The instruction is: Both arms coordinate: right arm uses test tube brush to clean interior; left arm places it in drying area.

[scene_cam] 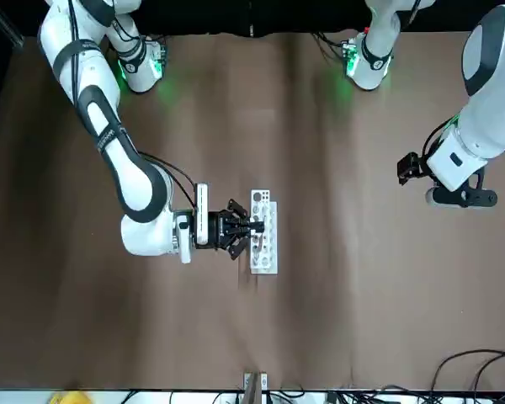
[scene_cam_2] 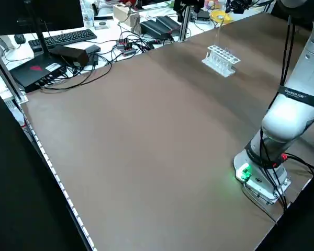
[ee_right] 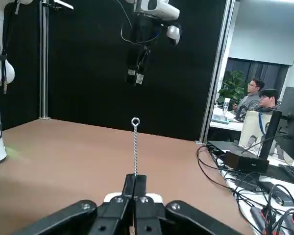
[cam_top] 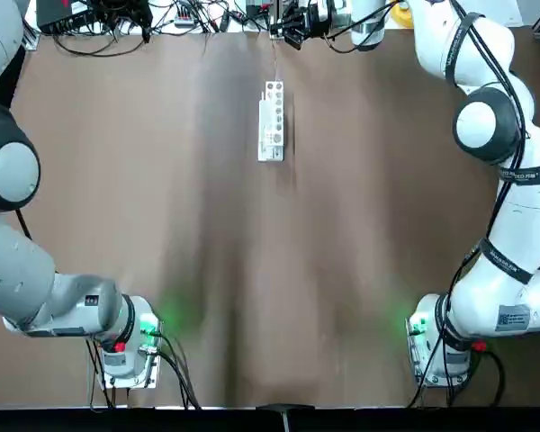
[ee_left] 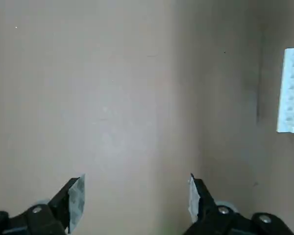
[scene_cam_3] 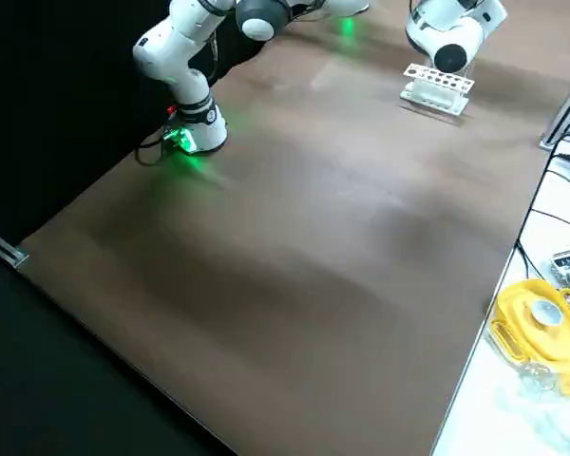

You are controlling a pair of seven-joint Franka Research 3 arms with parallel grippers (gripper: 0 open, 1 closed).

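Two arms, one rack, one brush, one table (cam_top: 162, 225).

Near side: both arm bases sit at the robot's edge, each with a green light. Left arm (scene_cam: 488, 101) is folded up over the left side of the table, well apart from the rack. Left gripper (ee_left: 136, 198) hangs above bare tabletop, fingers (ee_left: 77, 199) wide apart, nothing between them. An end of the rack shows off to one side in its wrist view.

Far side, middle: one small white rack (cam_top: 271, 121), its row of round holes on top. It stands upright, long axis running near-to-far. Holes look empty from overhead, but they're too small to be sure.

Right arm (cam_top: 513, 180) reaches up the right edge and bends across to the far centre. Right gripper (scene_cam: 233, 227) is level, high above the rack. Its fingers are pressed together on the upper part of the brush (ee_right: 135, 147). One brush: thin twisted wire with a loop at the top, held upright, the loop above the fingertips and the rest hanging down toward the rack.

Beyond the table's far edge: cables, a keyboard, electronics. Two people sit in the background in the right wrist view.
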